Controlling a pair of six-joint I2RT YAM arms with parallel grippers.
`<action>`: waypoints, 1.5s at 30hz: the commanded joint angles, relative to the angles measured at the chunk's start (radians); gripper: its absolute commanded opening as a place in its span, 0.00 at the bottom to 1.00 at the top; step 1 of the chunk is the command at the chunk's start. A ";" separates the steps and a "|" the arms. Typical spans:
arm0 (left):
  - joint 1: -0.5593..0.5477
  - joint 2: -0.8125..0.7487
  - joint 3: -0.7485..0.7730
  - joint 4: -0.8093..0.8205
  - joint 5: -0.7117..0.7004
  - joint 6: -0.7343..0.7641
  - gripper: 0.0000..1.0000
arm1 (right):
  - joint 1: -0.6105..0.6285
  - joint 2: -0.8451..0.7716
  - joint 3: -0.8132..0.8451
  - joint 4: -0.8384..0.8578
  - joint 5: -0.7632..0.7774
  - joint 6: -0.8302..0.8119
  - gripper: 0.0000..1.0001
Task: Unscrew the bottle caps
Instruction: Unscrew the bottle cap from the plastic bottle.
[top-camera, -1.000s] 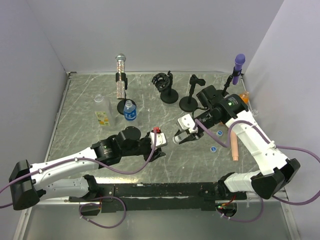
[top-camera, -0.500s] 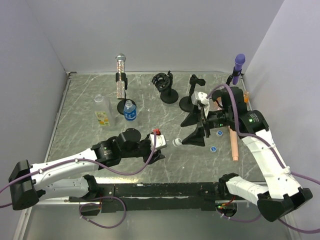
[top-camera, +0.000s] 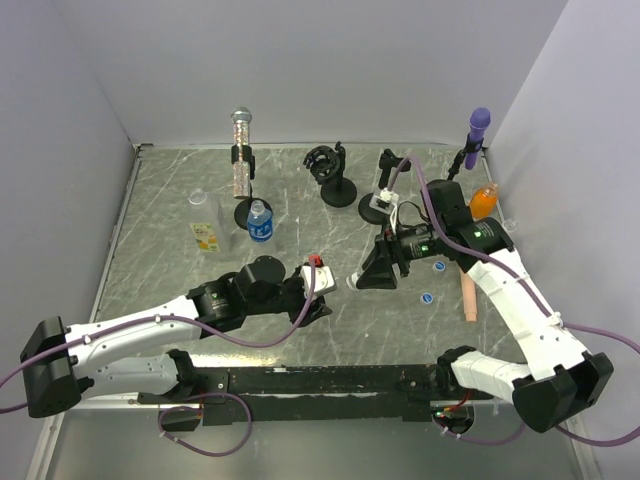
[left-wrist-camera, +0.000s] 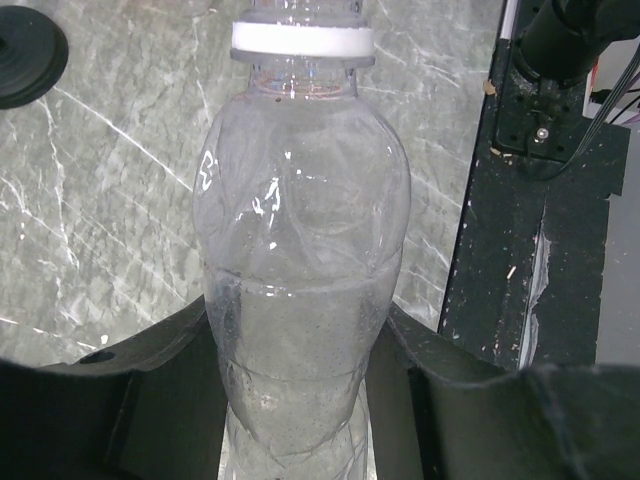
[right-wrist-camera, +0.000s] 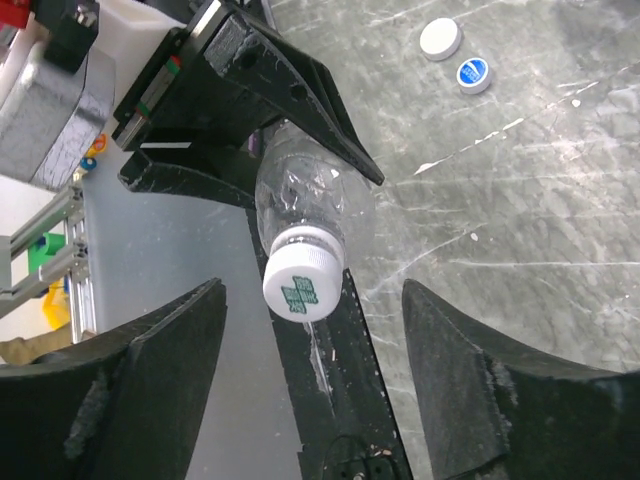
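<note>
Clear bottle (left-wrist-camera: 300, 250) clamped in left tool (left-wrist-camera: 300, 335); right tool (right-wrist-camera: 312, 290) spread wide, apart from white cap (left-wrist-camera: 302, 40); loose caps (right-wrist-camera: 441, 38) beyond.

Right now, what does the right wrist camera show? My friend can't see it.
A clear bottle with its white screw cap points at the camera, held by the left gripper. The right gripper stands open on both sides of that cap, not touching it. A loose white cap and a blue cap lie on the marble table.
</note>
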 joint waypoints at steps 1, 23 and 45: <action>-0.004 0.007 0.050 0.038 -0.012 -0.023 0.35 | 0.019 0.016 0.040 0.019 0.014 0.028 0.75; -0.004 -0.031 0.019 -0.001 0.103 0.074 0.35 | 0.097 0.084 0.178 -0.289 -0.048 -0.594 0.21; 0.027 -0.001 0.034 -0.061 0.347 0.062 0.34 | 0.238 -0.023 0.208 -0.399 0.223 -1.275 0.27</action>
